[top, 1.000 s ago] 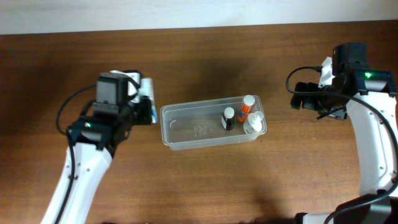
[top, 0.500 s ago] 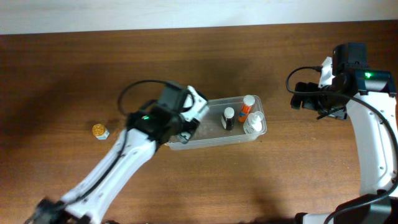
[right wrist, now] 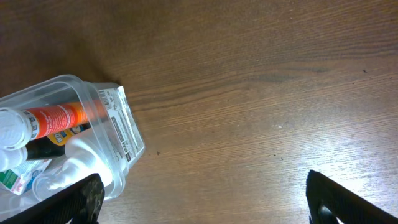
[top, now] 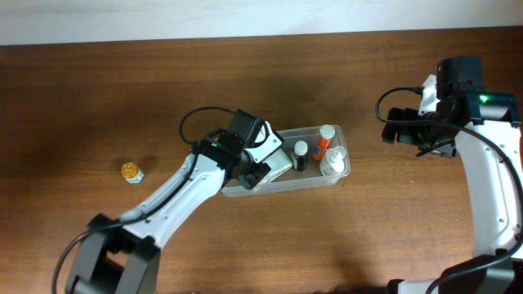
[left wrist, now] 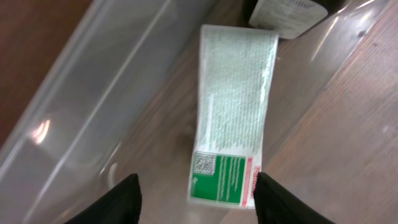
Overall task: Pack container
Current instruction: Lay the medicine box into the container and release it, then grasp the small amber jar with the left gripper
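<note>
Container (top: 315, 183), clear shallow rectangular plastic tub: sits mid brown wooden table (top: 245, 82), small bottles (top: 324, 144) crowded at one end. Looks light, thin-walled, bendy, kinda slick, so probably best pinched at a short-side rim. Left gripper (left wrist: 198, 196): spread wide above flat green-and-white box (left wrist: 233, 112) inside. Right gripper (right wrist: 202, 186): spread too, off aside.

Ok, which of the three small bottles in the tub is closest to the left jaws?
The dark bottle with the white cap; the orange-labelled bottle and the all-white bottle stand beyond it, farther away.
</note>
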